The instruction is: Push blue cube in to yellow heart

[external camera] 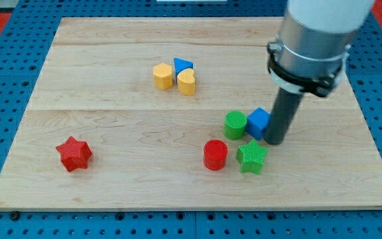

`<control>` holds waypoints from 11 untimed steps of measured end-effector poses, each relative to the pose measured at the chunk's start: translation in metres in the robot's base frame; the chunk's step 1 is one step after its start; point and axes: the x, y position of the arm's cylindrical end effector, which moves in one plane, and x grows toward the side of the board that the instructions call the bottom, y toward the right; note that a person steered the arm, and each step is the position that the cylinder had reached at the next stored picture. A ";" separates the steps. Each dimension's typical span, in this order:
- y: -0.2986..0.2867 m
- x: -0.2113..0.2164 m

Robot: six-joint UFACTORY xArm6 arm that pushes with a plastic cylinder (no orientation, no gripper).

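Observation:
The blue cube sits right of the board's centre, touching a green cylinder on its left. The yellow heart lies toward the view's top centre, with a blue triangular block touching it above and a yellow hexagonal block on its left. My tip rests on the board just right of the blue cube, touching or nearly touching its right side. The rod rises from there to the arm's grey body at the view's top right.
A green star lies just below the blue cube, left of my tip. A red cylinder sits left of the green star. A red star lies at the lower left. The wooden board rests on a blue pegboard.

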 end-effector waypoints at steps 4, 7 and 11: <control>0.005 -0.095; 0.067 -0.146; -0.080 -0.121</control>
